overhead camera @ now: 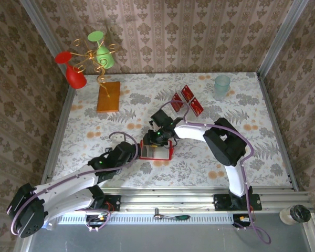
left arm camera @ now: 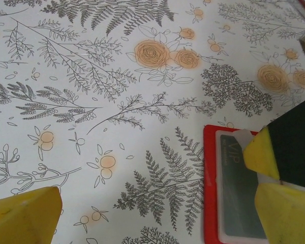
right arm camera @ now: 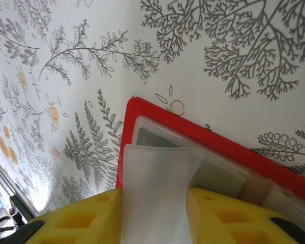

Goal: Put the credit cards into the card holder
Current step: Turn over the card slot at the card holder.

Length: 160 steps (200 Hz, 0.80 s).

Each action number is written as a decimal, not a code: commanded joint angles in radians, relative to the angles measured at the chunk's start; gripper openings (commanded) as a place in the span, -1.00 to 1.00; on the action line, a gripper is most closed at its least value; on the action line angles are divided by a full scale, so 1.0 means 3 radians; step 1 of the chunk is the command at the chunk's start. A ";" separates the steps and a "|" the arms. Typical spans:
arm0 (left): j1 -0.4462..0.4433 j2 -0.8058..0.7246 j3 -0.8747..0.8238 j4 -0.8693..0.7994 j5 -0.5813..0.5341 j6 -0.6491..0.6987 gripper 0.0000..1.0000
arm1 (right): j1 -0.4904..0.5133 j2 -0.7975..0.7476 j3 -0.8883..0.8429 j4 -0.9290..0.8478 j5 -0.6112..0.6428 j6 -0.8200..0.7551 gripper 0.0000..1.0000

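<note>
The card holder [overhead camera: 156, 151] lies open mid-table, red with pale clear sleeves inside. My right gripper [overhead camera: 158, 139] hangs over it. In the right wrist view its yellow fingers [right arm camera: 76, 221] are part open with one clear sleeve [right arm camera: 152, 188] between them, low over the holder [right arm camera: 142, 109]. A dark card marked VIP [left arm camera: 234, 188] sits in a lower sleeve. My left gripper [overhead camera: 134, 152] is just left of the holder, wide open [left arm camera: 155, 203] and holding nothing, with one finger over the holder's red edge [left arm camera: 209, 193]. Three red credit cards [overhead camera: 188, 101] lie at the back.
An orange-brown slab [overhead camera: 108, 96] lies at the back left below a wire stand with red and green glasses [overhead camera: 89, 55]. A pale green cup [overhead camera: 222, 84] stands at the back right. Metal rails [overhead camera: 58, 142] edge the table.
</note>
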 commanded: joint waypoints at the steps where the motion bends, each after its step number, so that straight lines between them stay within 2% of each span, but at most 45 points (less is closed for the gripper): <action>1: 0.0043 -0.0022 -0.0062 -0.0019 0.0057 0.0075 0.97 | 0.0012 0.0058 0.0053 0.0044 -0.0054 0.0079 -0.21; 30: 0.0073 0.0027 -0.0078 0.0029 0.0095 0.0082 0.97 | 0.0015 0.0043 0.0039 0.0119 -0.0101 0.0105 -0.20; 60: 0.0075 0.0074 -0.0081 0.0066 0.0111 0.0074 0.97 | 0.0016 0.0026 0.0015 0.0262 -0.0226 0.0141 -0.04; 70: 0.0078 0.0084 -0.0088 0.0074 0.0114 0.0068 0.97 | 0.0015 0.0026 -0.0005 0.0315 -0.0255 0.0154 0.10; 86: 0.0076 0.0093 -0.0101 0.0098 0.0122 0.0059 0.97 | 0.0011 0.0018 -0.0022 0.0313 -0.0240 0.0164 0.12; 104: 0.0079 0.0125 -0.0100 0.0109 0.0131 0.0059 0.97 | 0.0004 0.0023 -0.0040 0.0314 -0.0211 0.0187 0.06; 142: 0.0077 0.0247 -0.0097 0.0194 0.0207 0.0084 0.97 | 0.0006 0.0033 -0.0071 0.0306 -0.0167 0.0186 -0.28; 160: 0.0078 0.0331 -0.0096 0.0256 0.0234 0.0087 0.97 | 0.0003 0.0052 -0.0069 0.0287 -0.0141 0.0182 -0.38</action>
